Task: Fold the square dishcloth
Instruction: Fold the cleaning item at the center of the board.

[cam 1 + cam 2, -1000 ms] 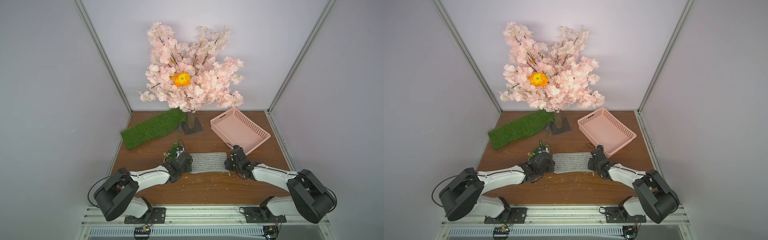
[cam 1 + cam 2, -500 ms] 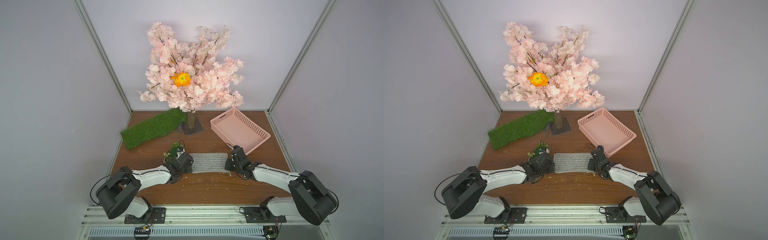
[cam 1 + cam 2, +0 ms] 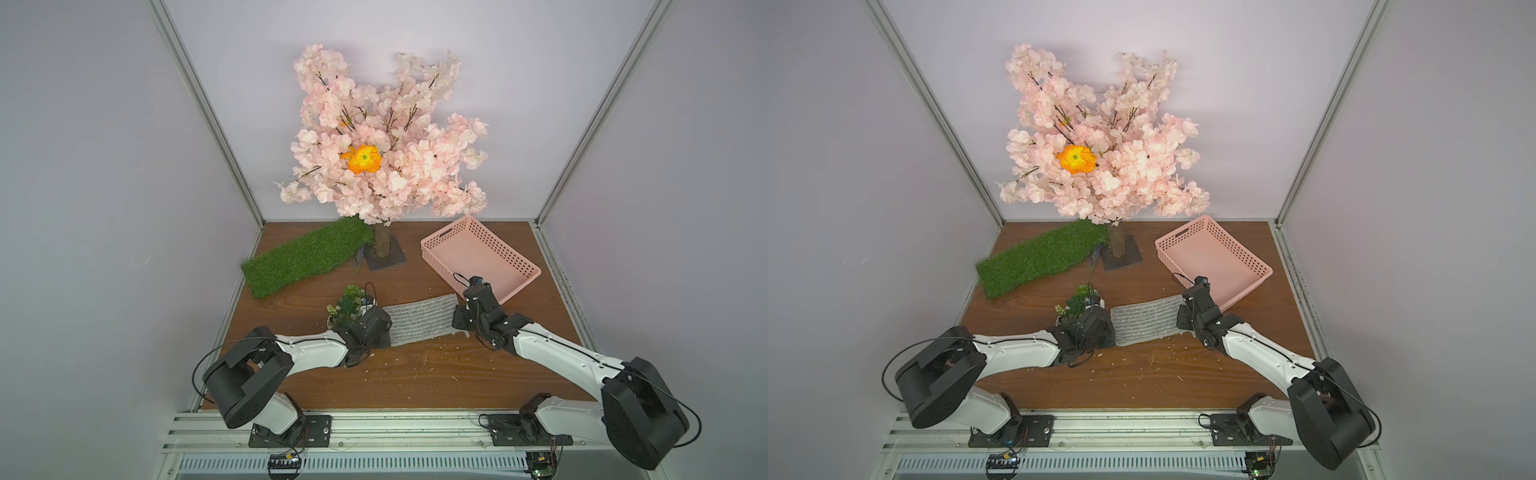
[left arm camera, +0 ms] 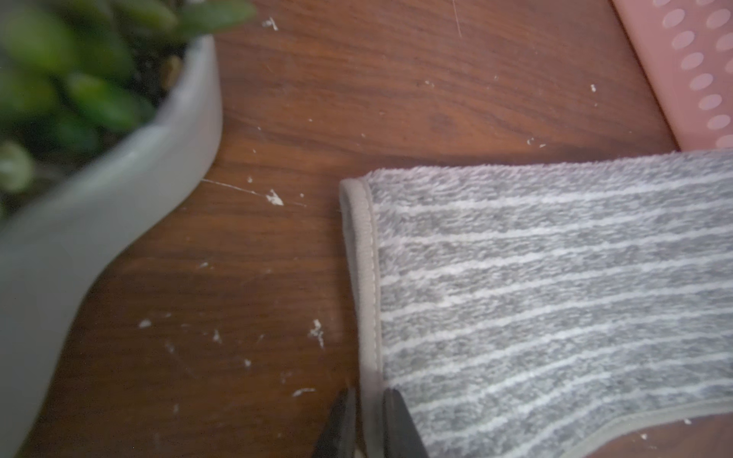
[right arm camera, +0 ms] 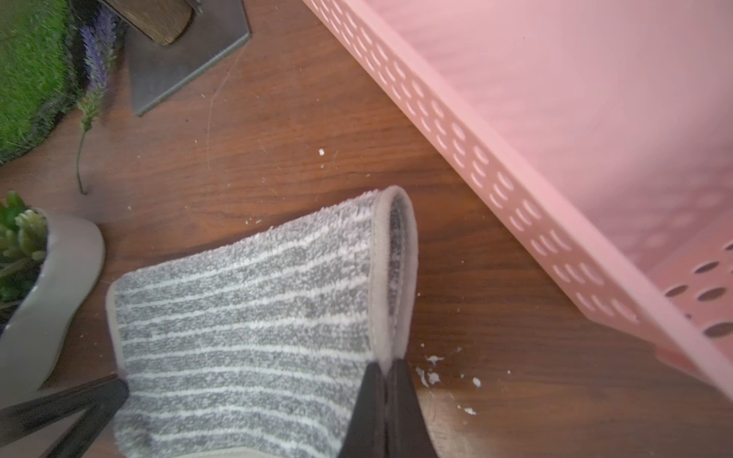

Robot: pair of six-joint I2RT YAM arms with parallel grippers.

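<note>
The square dishcloth (image 3: 417,320) (image 3: 1146,320), grey with thin whitish stripes, lies as a doubled rectangle on the brown table between the two arms. My left gripper (image 4: 369,420) is at its left end. The black fingers stand on either side of the beige hem near the front corner, closing on it. My right gripper (image 5: 386,396) is shut on the right end of the dishcloth (image 5: 246,297), pinching both hemmed layers, which arch open behind the fingertips. In both top views the wrists hide the fingertips.
A small potted plant (image 3: 349,303) in a white pot (image 4: 119,178) stands close behind the left wrist. A pink basket (image 3: 486,262) (image 5: 555,119) sits just behind the right wrist. A green grass mat (image 3: 303,257) and a blossom tree (image 3: 382,141) occupy the back.
The right gripper has closed on the cloth's side hem, and the left one is still closing on its own. The right gripper has risen; the left has barely shifted.
</note>
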